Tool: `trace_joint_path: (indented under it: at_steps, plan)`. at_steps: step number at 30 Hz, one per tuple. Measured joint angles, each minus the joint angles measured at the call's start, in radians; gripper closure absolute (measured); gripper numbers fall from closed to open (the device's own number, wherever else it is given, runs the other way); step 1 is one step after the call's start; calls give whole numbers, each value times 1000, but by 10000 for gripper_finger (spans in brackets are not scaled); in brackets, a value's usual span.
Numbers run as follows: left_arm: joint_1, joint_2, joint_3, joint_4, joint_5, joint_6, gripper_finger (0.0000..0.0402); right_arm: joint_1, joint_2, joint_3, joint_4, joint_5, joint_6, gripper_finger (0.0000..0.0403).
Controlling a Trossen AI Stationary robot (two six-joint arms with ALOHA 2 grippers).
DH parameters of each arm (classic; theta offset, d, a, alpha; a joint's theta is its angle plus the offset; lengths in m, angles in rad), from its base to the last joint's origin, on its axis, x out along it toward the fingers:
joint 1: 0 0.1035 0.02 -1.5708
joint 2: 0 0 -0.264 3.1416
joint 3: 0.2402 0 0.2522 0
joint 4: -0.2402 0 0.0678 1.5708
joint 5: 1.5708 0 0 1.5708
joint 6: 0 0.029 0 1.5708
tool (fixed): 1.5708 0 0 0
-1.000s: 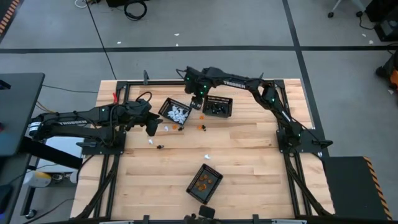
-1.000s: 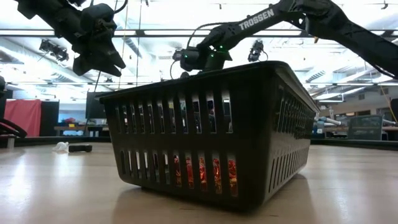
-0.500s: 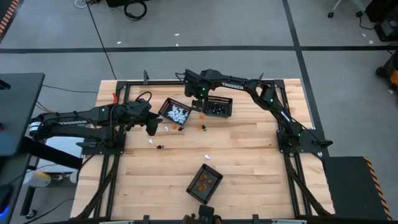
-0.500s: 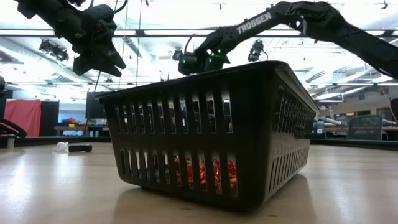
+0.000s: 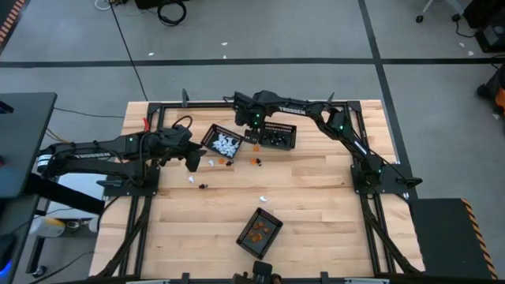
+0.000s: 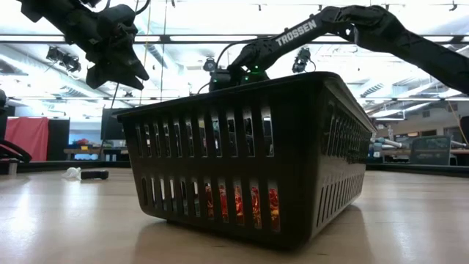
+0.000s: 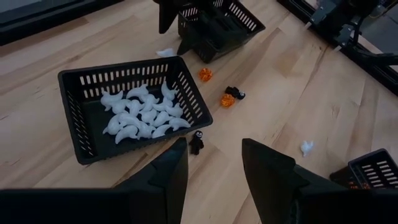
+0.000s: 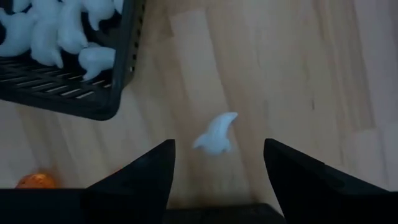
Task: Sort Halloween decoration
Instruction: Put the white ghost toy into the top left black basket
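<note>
The step in hand looks like picking up a stray white ghost (image 8: 216,134) that lies on the bare bench (image 5: 316,197) between the basket of white ghosts (image 5: 222,142) and the basket of black trinkets (image 5: 277,134). The right gripper (image 8: 217,168) hangs directly above it with its fingers spread wide, the ghost showing in the gap between them, untouched; nothing is held. The next move, by my reading, calls for a straight descent so the fingers straddle the ghost, then a close, a lift, and a short carry over the near wall of the white basket, which stands just beside.

The left gripper (image 7: 214,168) waits above the bench on the other side of the white basket, fingers apart and empty, with a small black figure (image 7: 196,144) lying just outside that basket's corner.

Other pieces remain loose: two orange trinkets (image 7: 206,74) and a black one (image 7: 235,93) near the black basket, and another white ghost (image 7: 306,147) farther out. The third basket (image 5: 259,231), holding orange pieces, stands well apart near the bench's front edge.
</note>
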Motion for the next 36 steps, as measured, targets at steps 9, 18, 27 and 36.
trace_joint_path:
  at_steps: [9, 18, 27, 36]
  plan:
    - [0, 0, 0, -1, 0, -5, 241, -4, 0, 0, -20, -10, 0, 153]
    - [0, 0, 0, 0, 0, -12, 241, -4, 0, -7, -141, 39, -23, 153]
    - [0, 0, 0, 0, -9, -4, 241, -2, 0, -10, -296, 78, -52, 166]
    - [0, 0, 0, 0, -10, -12, 241, -17, -20, -10, -195, -75, 3, 170]
